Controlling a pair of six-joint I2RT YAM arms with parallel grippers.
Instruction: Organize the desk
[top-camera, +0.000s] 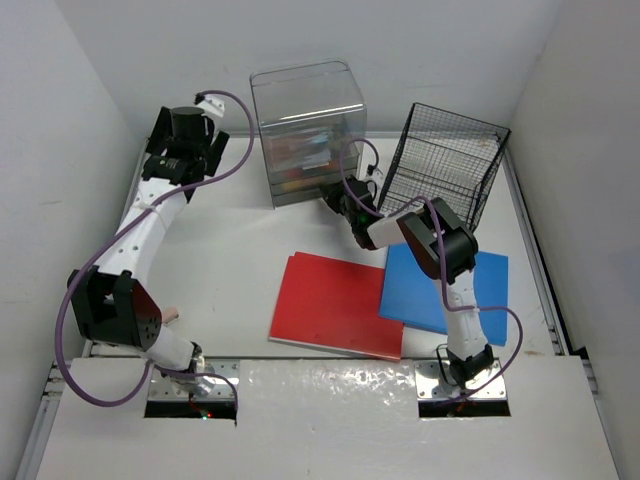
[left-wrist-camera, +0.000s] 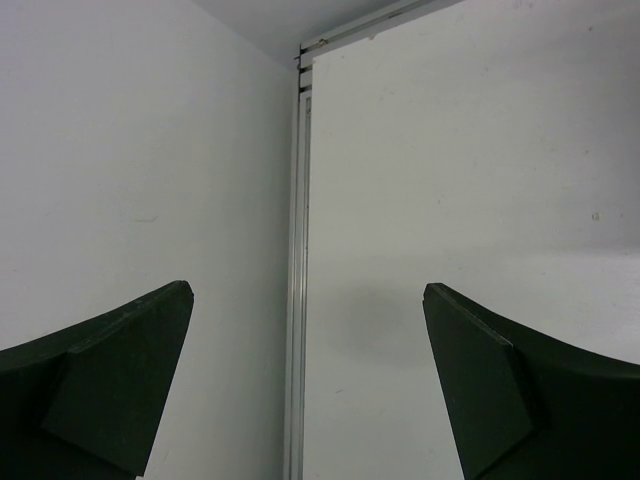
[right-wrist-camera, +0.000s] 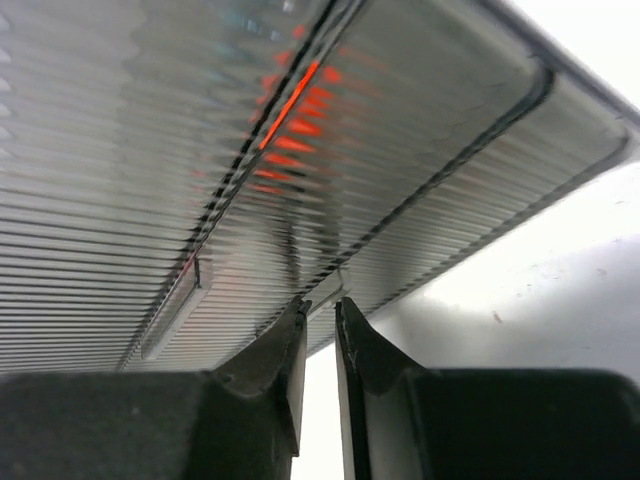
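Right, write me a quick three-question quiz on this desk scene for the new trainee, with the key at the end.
1. True or false: the left gripper is clamped shut.
2. Which gripper is right up against the clear ribbed box? A. the left gripper; B. the right gripper; C. neither.
3. How many flat folders lie on the desk, and in what colours?

Key
1. False: its fingers stand wide apart with nothing between them.
2. B.
3. Two: the red folder and the blue folder.
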